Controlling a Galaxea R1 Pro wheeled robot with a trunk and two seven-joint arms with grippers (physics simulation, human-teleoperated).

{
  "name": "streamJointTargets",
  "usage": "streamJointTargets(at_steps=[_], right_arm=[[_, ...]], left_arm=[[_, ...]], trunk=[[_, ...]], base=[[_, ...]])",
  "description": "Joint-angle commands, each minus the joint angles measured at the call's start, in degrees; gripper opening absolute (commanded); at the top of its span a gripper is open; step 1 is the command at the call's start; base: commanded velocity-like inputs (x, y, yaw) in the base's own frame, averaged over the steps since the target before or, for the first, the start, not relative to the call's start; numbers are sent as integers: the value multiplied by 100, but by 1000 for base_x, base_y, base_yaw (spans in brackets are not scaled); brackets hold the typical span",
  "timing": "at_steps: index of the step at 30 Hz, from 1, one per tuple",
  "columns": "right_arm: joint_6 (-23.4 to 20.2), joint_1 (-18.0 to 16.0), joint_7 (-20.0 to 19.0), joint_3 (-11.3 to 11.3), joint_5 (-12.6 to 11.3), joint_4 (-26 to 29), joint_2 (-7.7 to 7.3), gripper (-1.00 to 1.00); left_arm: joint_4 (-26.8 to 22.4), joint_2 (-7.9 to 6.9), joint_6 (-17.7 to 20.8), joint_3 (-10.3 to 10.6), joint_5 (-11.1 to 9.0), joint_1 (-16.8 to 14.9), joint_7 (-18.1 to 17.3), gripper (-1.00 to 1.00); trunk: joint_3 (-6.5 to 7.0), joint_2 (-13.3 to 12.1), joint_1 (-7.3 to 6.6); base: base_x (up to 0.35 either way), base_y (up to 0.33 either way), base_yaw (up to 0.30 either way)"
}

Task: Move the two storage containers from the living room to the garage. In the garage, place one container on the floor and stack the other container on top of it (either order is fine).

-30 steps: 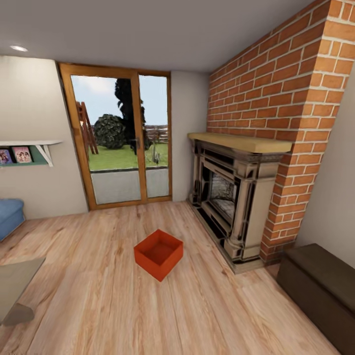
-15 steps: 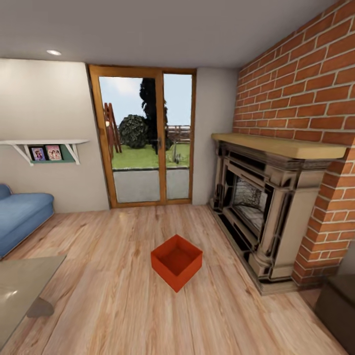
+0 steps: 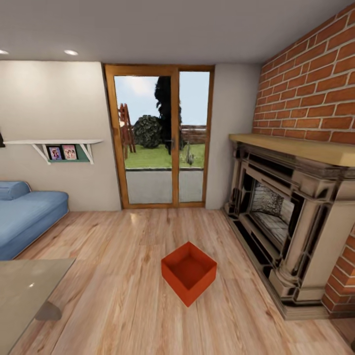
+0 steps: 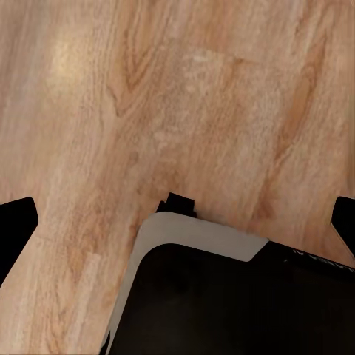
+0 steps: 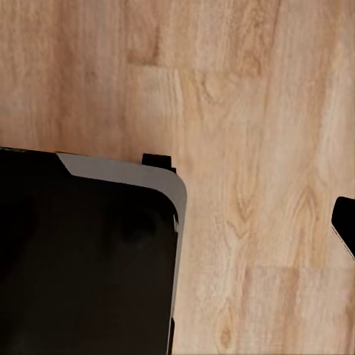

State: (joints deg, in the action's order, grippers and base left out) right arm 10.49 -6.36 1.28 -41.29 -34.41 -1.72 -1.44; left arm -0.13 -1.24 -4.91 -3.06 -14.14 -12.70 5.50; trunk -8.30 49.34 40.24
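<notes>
Evidently awaiting pickup, one orange-red open-topped rectangular storage container (image 3: 189, 278) sat on the light wood plank floor (image 3: 123, 276) near the brick fireplace (image 3: 291, 217). Both grippers pointed floorward, fingers spread wide, holding nothing.

Matt orange container (image 3: 189, 272) — grained wood floor (image 3: 123, 276).
</notes>
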Motion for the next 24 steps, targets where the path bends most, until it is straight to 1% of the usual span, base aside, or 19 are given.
streamJointTargets(at_steps=[1, 7, 12, 18, 24], right_arm=[[23, -6, 5, -46, -30, -13, 3, 100], [29, -6, 4, -40, -23, -13, 3, 100], [40, -6, 12, -102, 31, -13, 3, 100], [51, -6, 13, -125, 40, -13, 8, 100], [41, -6, 13, -125, 39, -13, 4, 100]], left_arm=[[4, 1, -19, -28, -5, -5, 5, 100], [4, 1, -19, -28, -2, -5, 4, 100], [4, 1, -20, -28, -4, -5, 4, 100], [4, 1, -26, -28, -1, -5, 4, 100], [4, 1, -30, -28, -1, -5, 4, 100]], trunk=[[-8, 5, 4], [-8, 5, 4], [-8, 5, 4], [-8, 5, 4], [-8, 5, 4]], base=[[321, 0, 12], [321, 0, 4], [321, 0, 0], [321, 0, 10], [321, 0, 221]])
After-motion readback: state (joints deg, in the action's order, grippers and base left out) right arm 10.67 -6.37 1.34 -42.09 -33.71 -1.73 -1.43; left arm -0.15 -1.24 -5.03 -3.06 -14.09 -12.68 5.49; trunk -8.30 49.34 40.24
